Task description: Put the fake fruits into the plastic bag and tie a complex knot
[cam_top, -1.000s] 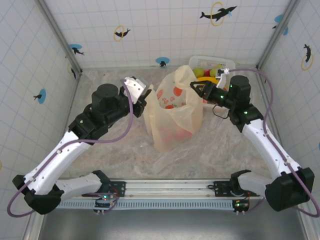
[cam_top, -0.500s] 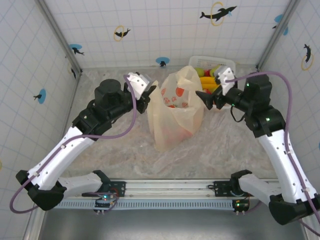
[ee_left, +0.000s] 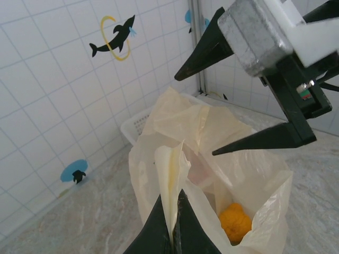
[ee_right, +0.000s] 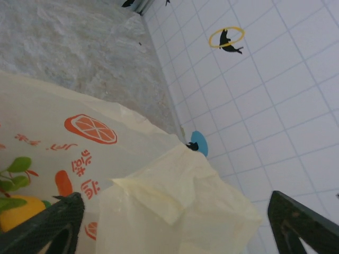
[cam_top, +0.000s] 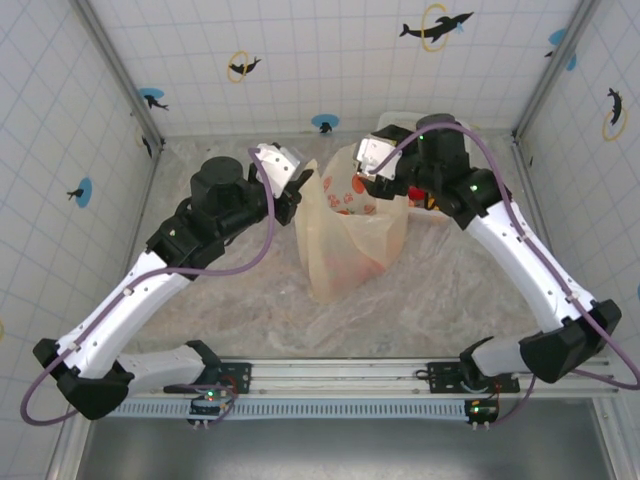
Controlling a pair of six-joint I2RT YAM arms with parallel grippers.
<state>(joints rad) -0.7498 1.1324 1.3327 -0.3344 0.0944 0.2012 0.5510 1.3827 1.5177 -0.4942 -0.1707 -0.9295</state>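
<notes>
Cream-yellow plastic bag [cam_top: 350, 235] stands mid-counter [cam_top: 230, 300], mouth open, with an orange fake fruit [ee_left: 234, 222] lying inside. Left fingers [ee_left: 170, 219] are pressed together, pinching the bag's left rim. Right fingers [cam_top: 380, 172] hang spread wide over its far handle, not gripping it. White basket [ee_left: 135, 129] sits just behind the bag.

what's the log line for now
left gripper: shut on plastic bag handle | right gripper: open above it | fake fruit: inside | bag: untied
</notes>
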